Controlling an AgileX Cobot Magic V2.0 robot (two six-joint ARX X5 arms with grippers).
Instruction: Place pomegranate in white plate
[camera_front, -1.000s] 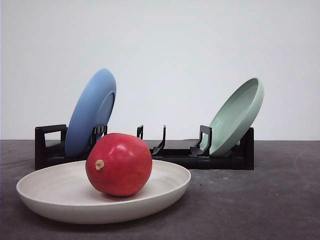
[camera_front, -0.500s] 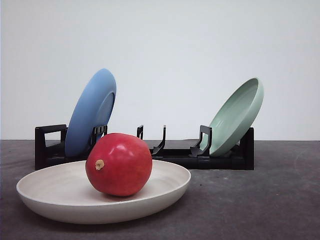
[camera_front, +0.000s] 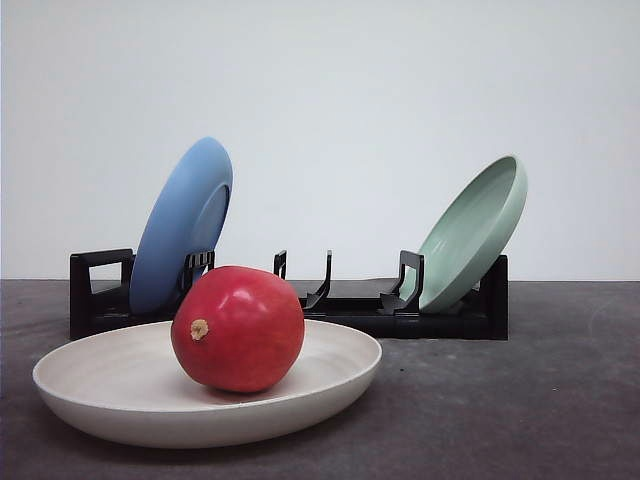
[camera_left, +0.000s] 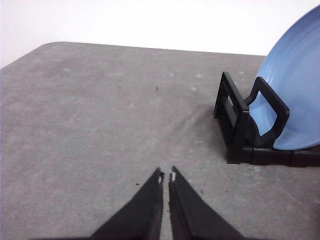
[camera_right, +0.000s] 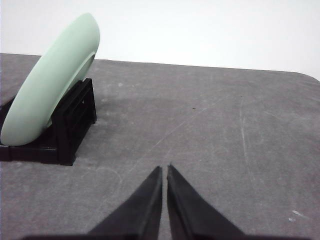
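- The pomegranate (camera_front: 238, 328) sits inside the white plate (camera_front: 120, 410), crown toward the camera, on my grey surface (camera_front: 520, 400)
- Behind it, the black rack (camera_front: 350, 305) holds a blue plate (camera_front: 180, 225) at its left end and a mint green plate (camera_front: 475, 230) at its right, both tilted
- My left end effector (camera_left: 166, 176) is closed and empty over bare surface
- My right end effector (camera_right: 164, 169) is closed too, holding nothing

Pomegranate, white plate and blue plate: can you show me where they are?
pomegranate (camera_front: 238, 328), front view, middle of its red skin.
white plate (camera_front: 95, 375), front view, bare inner surface left of the fruit.
blue plate (camera_front: 181, 225), front view, middle of its back.
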